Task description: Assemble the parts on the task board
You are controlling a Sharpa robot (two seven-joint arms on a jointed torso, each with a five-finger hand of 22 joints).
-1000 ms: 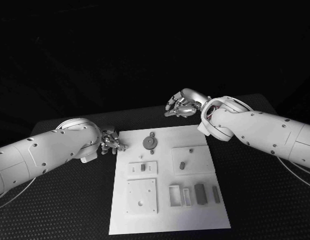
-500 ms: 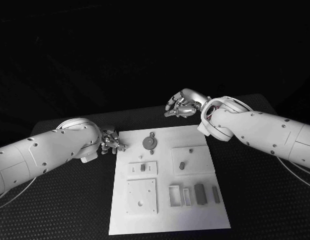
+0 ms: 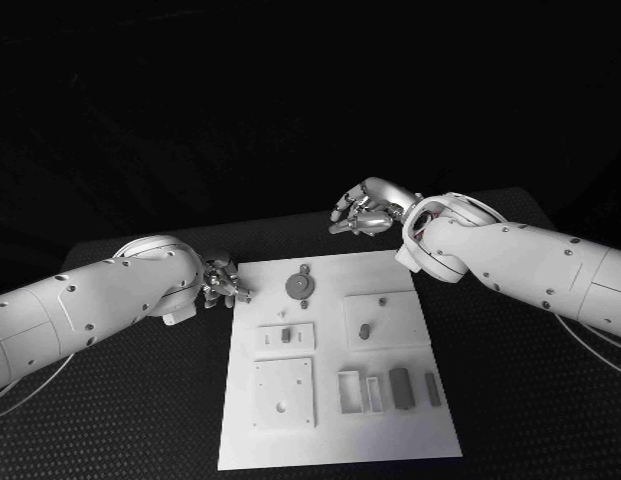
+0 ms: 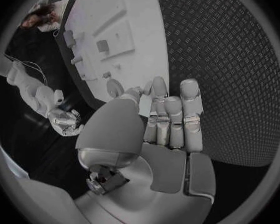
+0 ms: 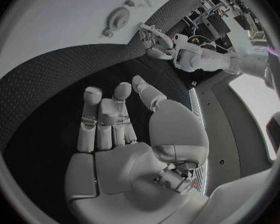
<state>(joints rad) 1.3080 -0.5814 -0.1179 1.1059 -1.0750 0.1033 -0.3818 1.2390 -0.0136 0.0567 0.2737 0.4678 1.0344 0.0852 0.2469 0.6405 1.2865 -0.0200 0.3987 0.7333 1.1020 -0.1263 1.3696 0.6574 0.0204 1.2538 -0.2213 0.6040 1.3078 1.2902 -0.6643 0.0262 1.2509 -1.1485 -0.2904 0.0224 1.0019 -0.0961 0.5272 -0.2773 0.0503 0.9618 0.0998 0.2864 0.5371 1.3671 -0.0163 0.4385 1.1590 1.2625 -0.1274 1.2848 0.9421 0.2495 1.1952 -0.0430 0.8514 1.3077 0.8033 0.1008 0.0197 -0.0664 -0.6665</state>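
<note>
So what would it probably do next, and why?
Probably close the left hand where it is, beside the white board. Both hands hold nothing, the left sits right beside the board's edge, and the right hand hovers beyond its far end.

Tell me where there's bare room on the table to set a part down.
Bare black table lies right of the white task board, below the right arm, and at the near-left corner under the left arm. The board's middle is crowded with grey parts, and the left hand borders its far-left corner.

bare table (image 3: 519, 400) flanks the task board (image 3: 339, 440); parts (image 3: 397, 387) crowd its middle
</note>
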